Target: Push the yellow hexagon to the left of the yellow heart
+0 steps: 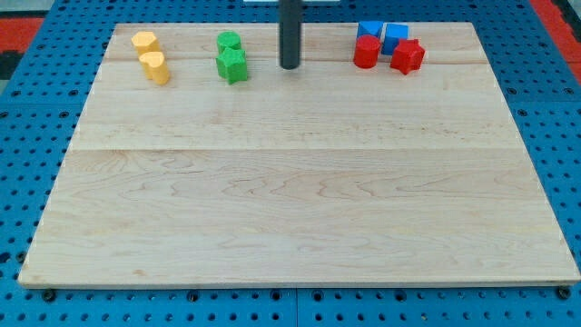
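Clawless, the rod's tip point(289, 66) rests near the tabletop's point(300, 209) far edge. Toward the far-left corner, the yellow hexagon block point(144, 42) apparently touches the yellow heart block point(156, 67); a careless push could drag both.

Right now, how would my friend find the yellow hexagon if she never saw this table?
Look at the wooden board and go to its corner at the view's top left, where two yellow blocks sit touching. The yellow hexagon is the one nearer the top edge, paler with a flat, many-sided top, while the yellow heart sits just below it. My tip is far off to the view's right, past the green blocks.
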